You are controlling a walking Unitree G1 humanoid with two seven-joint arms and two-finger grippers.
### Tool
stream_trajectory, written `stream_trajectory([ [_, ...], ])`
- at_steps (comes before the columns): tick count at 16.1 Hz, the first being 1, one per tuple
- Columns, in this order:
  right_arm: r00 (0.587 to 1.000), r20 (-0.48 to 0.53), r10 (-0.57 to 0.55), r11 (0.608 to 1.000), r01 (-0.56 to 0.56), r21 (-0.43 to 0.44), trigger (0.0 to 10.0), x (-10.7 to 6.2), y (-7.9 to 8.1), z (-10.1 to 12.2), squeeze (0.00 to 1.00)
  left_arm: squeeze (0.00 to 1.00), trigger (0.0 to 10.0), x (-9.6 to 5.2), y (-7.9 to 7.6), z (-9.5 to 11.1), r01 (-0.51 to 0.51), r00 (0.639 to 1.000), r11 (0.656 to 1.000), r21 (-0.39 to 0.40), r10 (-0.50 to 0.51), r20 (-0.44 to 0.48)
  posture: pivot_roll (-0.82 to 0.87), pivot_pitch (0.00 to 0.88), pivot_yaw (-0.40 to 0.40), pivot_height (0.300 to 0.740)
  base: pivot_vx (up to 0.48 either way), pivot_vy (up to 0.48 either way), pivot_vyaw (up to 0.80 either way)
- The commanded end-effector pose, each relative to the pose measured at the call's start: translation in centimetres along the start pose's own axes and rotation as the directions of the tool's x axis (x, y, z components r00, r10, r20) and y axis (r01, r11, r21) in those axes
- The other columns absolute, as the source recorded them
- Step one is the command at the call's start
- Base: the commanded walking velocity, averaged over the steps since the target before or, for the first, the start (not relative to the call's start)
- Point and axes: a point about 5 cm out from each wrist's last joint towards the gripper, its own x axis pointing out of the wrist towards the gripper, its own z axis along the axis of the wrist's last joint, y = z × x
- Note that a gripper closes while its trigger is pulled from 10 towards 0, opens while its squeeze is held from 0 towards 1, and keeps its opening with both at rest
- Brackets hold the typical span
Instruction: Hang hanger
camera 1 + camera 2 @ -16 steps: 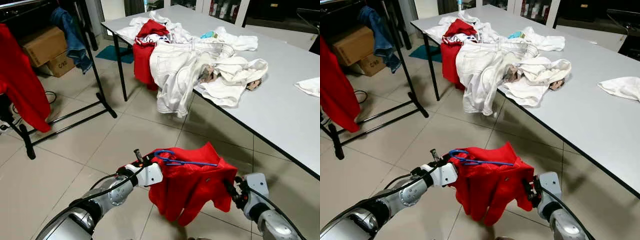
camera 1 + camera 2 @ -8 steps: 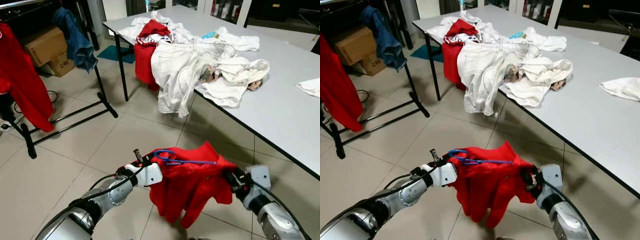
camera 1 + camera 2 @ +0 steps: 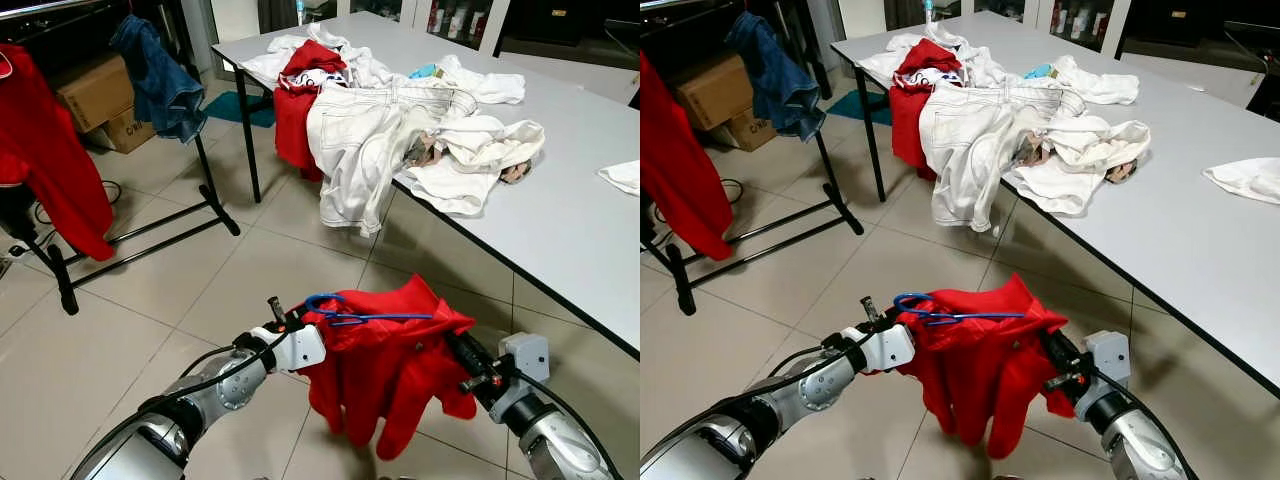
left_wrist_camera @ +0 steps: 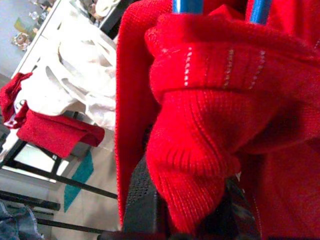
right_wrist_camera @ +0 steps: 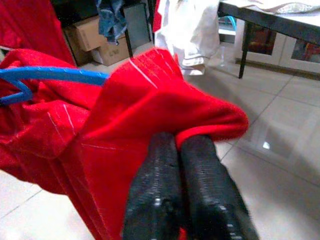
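Note:
A red knit sweater (image 3: 385, 370) hangs on a blue hanger (image 3: 365, 317) held low over the tiled floor between my two arms. My left gripper (image 3: 308, 338) is shut on a bunched fold of the sweater just under the hanger's hook; in the left wrist view its fingers (image 4: 145, 200) pinch the red knit below the blue hanger (image 4: 187, 6). At the other shoulder my right gripper (image 3: 462, 358) is shut on the sweater's edge, fingers (image 5: 165, 190) pressed together on the cloth. To the far left stands a black clothes rack (image 3: 205, 180).
The rack carries a red garment (image 3: 55, 160) and a denim jacket (image 3: 160, 80). Cardboard boxes (image 3: 95, 95) sit behind it. A grey table (image 3: 570, 230) on the right holds a pile of white and red clothes (image 3: 390, 120) spilling over its edge.
My right gripper has pushed forward and up at the sweater's shoulder, stretching it along the hanger; the sleeves hang lower. The view has shifted slightly. The left gripper keeps its hold.

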Motion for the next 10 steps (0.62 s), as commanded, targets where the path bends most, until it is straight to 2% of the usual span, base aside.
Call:
stream_trajectory([
  [1,0.998,0.049,0.026,1.000,-0.026,-0.002,0.0,-0.1,0.3,0.6,0.00,0.00,10.0,0.5,0.7,0.5,-0.017,1.000,1.000,0.013,0.017,0.023,-0.17,0.000,0.053,0.740,0.000,0.000,0.00],
  [4,0.993,0.096,0.071,0.997,-0.074,0.025,0.0,-0.7,0.7,1.2,0.00,0.00,10.0,0.5,0.7,0.4,-0.018,1.000,1.000,0.013,0.018,0.017,-0.17,0.000,0.053,0.740,0.000,0.000,0.00],
  [7,0.974,0.157,0.164,0.983,-0.175,0.060,0.0,-1.0,2.0,2.1,0.00,0.00,10.0,0.7,0.9,0.5,-0.018,1.000,1.000,0.009,0.018,0.016,-0.18,0.000,0.054,0.740,0.000,0.000,0.00],
  [10,0.983,0.136,0.123,0.992,-0.125,0.007,0.0,-0.7,1.6,2.6,0.00,0.00,10.0,1.7,1.8,1.1,-0.013,1.000,1.000,-0.021,0.013,0.008,-0.18,0.000,0.055,0.740,0.000,0.000,0.00],
])
